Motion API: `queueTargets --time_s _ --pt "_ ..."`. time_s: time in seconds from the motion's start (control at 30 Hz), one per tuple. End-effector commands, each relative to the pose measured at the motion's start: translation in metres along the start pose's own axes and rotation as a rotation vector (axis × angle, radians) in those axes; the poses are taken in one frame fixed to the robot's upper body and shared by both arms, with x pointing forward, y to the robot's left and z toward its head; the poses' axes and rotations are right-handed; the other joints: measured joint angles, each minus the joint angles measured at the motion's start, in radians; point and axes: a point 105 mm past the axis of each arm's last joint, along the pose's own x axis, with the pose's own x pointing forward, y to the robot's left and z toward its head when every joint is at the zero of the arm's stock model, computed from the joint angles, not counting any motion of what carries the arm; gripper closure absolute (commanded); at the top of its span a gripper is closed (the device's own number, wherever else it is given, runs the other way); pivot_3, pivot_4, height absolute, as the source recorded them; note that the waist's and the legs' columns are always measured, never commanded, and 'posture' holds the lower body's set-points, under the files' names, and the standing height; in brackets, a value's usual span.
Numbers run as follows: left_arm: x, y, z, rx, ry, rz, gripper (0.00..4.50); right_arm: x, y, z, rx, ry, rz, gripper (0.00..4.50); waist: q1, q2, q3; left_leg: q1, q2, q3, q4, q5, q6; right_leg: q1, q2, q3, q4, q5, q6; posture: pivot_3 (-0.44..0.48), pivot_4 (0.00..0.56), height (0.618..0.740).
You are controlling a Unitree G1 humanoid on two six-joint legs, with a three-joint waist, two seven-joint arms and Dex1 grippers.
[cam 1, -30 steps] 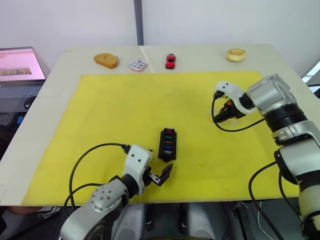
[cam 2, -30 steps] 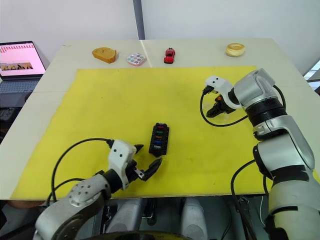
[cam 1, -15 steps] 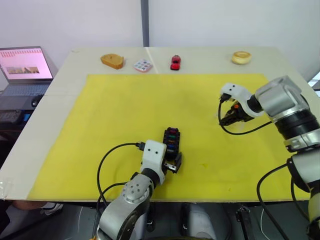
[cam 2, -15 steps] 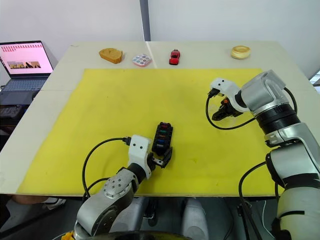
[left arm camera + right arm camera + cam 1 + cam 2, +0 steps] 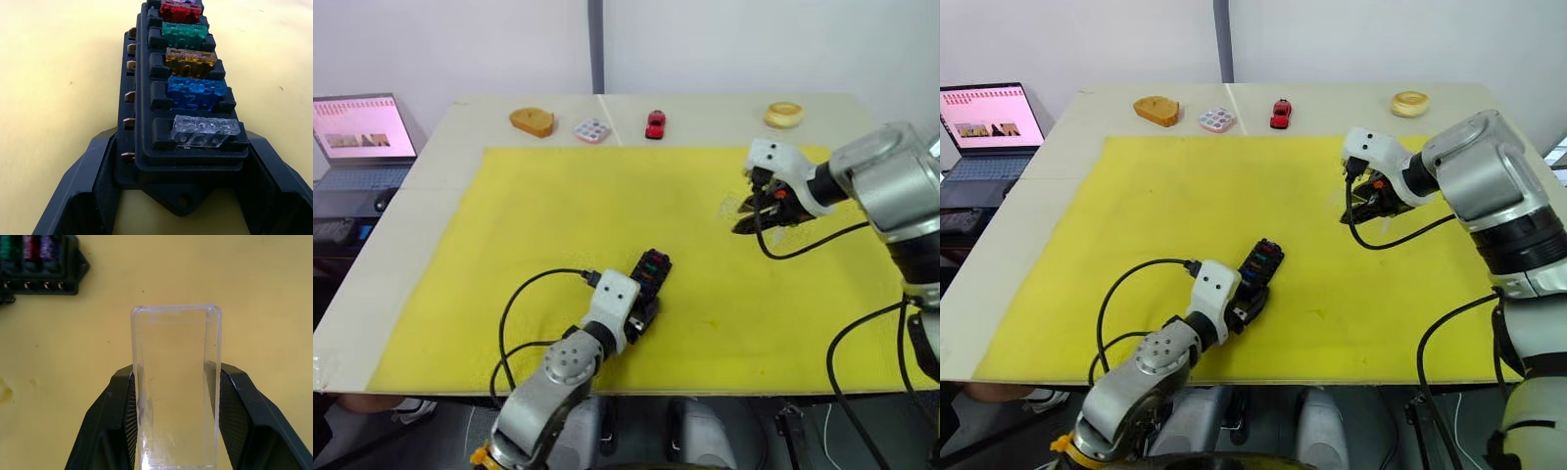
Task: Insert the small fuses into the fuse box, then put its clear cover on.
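Fuse box [image 5: 188,93]: black block near the front of the yellow mat [image 5: 558,215], turned at a slant; your left gripper [image 5: 181,196] has its two fingers closed on the near end, one on each side wall

Small fuses [image 5: 194,92]: already seated in a single row along the top; the left wrist view shows clear-grey nearest, then blue, amber, green and red, with a purple one just at the frame edge

Clear cover [image 5: 176,387]: clamped between the fingers of your right gripper [image 5: 175,431], held above the mat's right part and well apart from the box; the jaws are closed onto its long sides, open end facing away from the wrist

Stage, as you may judge it: fuses done, cover still to be carried over and pressed on

Risk, misalignment: the box sits skewed, so you would need to turn the cover to match its long axis; come down crooked and a rim could catch on a fuse top or the side terminals

Risk, slip: the cover is smooth and thin-walled; a hard squeeze could flex it or let it squirt out of the pads

Risk, box shifting: your left hold is only at one end, so a push at the far end could pivot or tip the box

Risk, collision: both grippers must meet over one small block; the left fingers may foul the cover's end

Bystanders: red toy car [image 5: 655,123], wooden piece [image 5: 531,120] and laptop [image 5: 354,142], all well clear
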Motion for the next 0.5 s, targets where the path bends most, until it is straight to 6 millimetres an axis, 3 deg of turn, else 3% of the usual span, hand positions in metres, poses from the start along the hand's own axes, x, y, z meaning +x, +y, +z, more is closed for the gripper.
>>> queueTargets --time_s 0.03,0.17,0.33,0.5 --pt "-0.003 0.027 -0.015 0.050 0.066 -0.059 1.93 -0.015 -0.004 0.017 -0.191 -0.086 -0.071 2.84 -0.002 0.000 0.000 0.000 0.000 0.000 0.000 0.000 0.000 0.000 0.000 0.000 0.000 0.000 0.000 0.000 0.150 0.740" --pt "-0.004 0.040 0.001 0.155 0.038 -0.248 1.93 -0.019 0.001 0.033 -0.256 -0.145 -0.041 2.84 -0.004 0.001 0.000 0.001 0.001 0.000 -0.001 0.000 -0.001 -0.001 0.001 0.000 0.001 0.000 0.000 0.000 0.150 0.740" --pt "0.003 0.047 0.018 0.261 0.042 -0.525 1.93 -0.010 0.006 0.030 -0.353 -0.084 0.005 2.84 -0.001 0.001 0.000 0.001 0.001 0.001 -0.001 0.000 -0.001 -0.001 0.001 0.000 0.000 0.000 0.000 0.000 0.150 0.740" --pt "0.017 0.058 0.038 0.364 0.051 -0.725 1.93 -0.002 0.019 0.050 -0.355 -0.110 0.040 2.84 0.001 0.000 0.000 0.000 0.000 0.001 -0.001 0.001 0.000 -0.002 0.001 0.000 0.001 0.001 0.002 0.000 0.150 0.740"
